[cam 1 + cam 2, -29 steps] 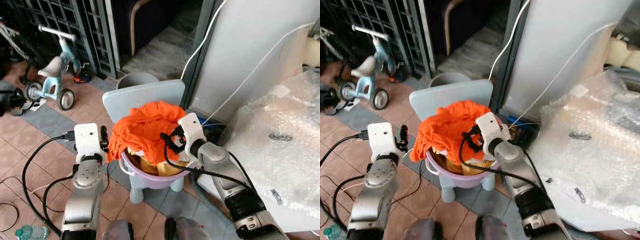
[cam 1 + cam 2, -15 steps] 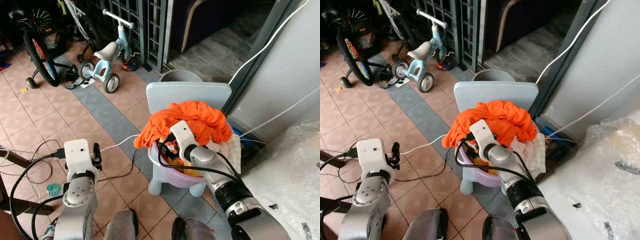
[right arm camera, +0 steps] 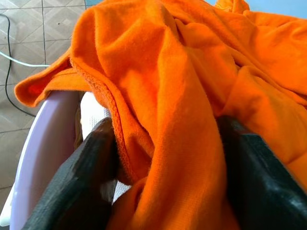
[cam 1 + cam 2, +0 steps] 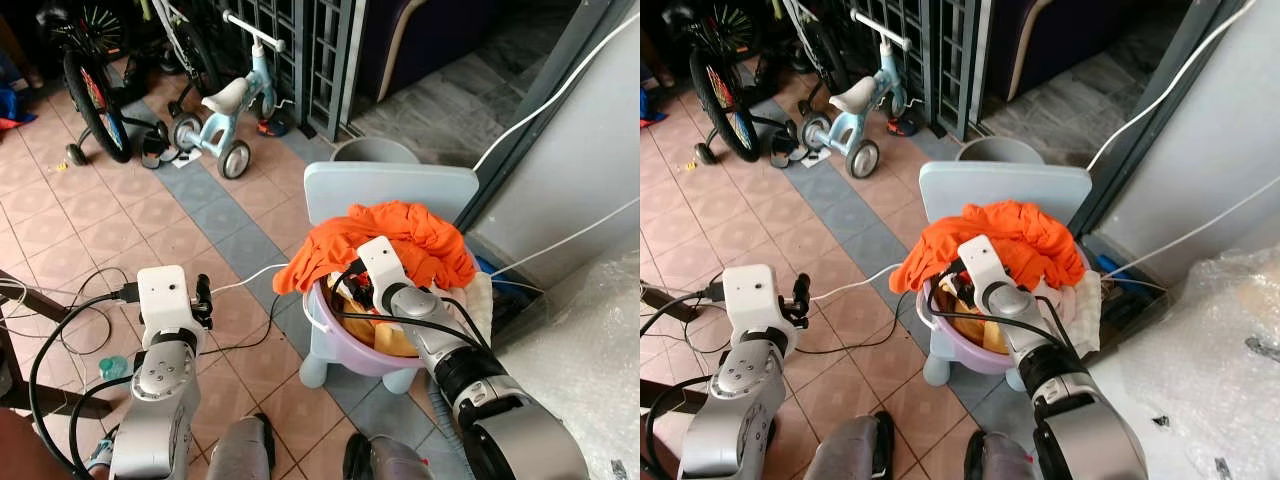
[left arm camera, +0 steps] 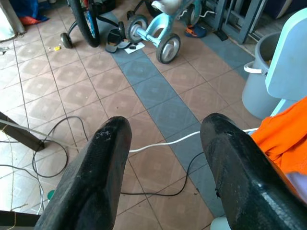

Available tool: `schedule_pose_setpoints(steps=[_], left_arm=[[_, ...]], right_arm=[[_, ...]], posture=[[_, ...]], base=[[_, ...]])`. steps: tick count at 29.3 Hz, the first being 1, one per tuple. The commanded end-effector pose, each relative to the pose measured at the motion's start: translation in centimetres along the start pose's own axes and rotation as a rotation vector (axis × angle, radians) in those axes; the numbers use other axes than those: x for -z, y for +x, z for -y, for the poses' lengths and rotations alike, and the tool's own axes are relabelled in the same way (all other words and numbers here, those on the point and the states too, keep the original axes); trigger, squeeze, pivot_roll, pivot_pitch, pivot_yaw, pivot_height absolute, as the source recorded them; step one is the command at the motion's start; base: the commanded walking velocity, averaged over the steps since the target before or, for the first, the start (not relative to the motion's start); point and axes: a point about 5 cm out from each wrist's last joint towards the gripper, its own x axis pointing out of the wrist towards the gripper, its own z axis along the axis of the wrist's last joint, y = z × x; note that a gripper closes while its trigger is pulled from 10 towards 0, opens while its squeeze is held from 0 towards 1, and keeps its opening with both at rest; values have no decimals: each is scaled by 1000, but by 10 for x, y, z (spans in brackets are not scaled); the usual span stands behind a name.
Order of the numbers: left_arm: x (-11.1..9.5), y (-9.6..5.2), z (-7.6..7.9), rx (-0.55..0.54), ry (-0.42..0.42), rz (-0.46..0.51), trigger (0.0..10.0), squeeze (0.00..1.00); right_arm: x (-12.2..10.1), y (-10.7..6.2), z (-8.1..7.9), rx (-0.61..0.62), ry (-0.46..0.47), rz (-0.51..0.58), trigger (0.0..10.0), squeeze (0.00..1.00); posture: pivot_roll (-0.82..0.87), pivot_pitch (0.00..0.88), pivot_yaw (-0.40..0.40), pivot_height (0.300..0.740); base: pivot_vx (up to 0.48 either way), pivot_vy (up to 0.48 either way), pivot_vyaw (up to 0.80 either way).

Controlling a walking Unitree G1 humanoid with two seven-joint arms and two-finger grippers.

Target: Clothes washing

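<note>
Right claw spread wide around the orange cloth in the purple basin on the chair; left claw released over floor tiles.

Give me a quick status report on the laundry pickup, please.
Right gripper in the purple basin, jaws astride the orange garment. Left gripper open, off over the tiled floor. Nothing blocking.
</note>
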Motion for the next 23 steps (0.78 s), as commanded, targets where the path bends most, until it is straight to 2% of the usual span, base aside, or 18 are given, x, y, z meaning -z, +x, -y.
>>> schedule_pose_setpoints(steps=[1,12,13,15,18,21,23], left_arm=[[5,1,0,0,5,-27,10000,0],[3,7,2,0,-4,-22,10000,0],[3,8,3,2,-4,-21,10000,0],[3,9,4,3,-4,-22,10000,0],[3,10,5,9,-5,-23,10000,0],[3,11,6,12,-5,-23,10000,0],[3,12,6,13,-5,-23,10000,0]], right_arm=[[17,-3,9,38,37,-68,0,0],[19,-1,12,72,135,-80,0,0],[17,-1,11,63,180,-68,0,0],[16,-1,11,59,194,-65,0,0],[15,-1,15,79,261,-58,0,0],[15,-1,18,97,443,-64,0,0],[15,-1,19,106,465,-63,0,0]], posture=[[158,140,-26,740],[151,121,-28,740],[146,118,-27,740],[144,117,-28,740],[138,115,-27,740],[132,114,-25,740],[128,111,-21,740]], base=[[0,0,0],[0,0,0],[0,0,0],[0,0,0],[0,0,0],[0,0,0],[0,0,0]])
